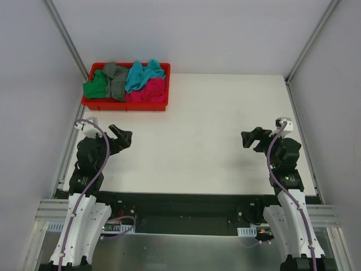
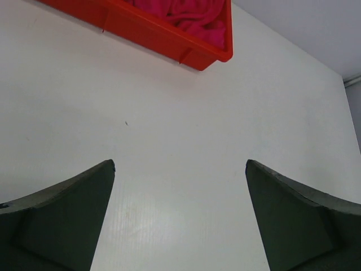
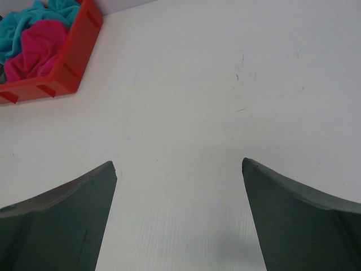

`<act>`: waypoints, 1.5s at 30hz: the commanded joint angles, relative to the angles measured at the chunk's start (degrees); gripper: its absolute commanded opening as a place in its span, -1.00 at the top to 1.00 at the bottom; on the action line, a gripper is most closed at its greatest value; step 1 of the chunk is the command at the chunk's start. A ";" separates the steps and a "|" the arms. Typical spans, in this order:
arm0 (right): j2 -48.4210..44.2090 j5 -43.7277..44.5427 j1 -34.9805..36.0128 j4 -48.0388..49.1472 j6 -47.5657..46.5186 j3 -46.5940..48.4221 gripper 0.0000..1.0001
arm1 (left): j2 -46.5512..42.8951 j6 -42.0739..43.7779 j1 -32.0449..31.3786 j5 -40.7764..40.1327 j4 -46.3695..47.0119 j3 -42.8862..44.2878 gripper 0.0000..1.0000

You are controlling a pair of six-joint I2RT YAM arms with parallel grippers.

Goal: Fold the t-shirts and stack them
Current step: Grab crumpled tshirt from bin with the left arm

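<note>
The four t-shirts (image 1: 127,83) lie crumpled together in the red bin (image 1: 124,106), ahead of the left gripper (image 1: 121,135) and far off to the left of the right gripper (image 1: 251,138). Both grippers hover over the table (image 1: 203,118) with jaws spread wide, holding nothing. Fetching a first shirt looks like the step in hand. The left arm is nearer. It should pinch the teal shirt (image 1: 144,75) high on its top fold, so the neighbouring shirts stay behind.
</note>
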 commanded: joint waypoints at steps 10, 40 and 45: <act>-1.69 2.37 0.33 1.86 5.40 0.10 -0.92 | 9.08 -0.61 -0.40 3.15 4.01 3.99 -0.98; 7.54 6.25 0.33 -4.21 1.44 3.62 -0.92 | 93.02 16.53 3.99 4.91 -4.52 80.71 -0.75; 8.68 6.60 0.33 -4.21 1.27 3.79 -0.92 | 97.41 14.95 3.99 5.43 -4.52 85.54 -0.69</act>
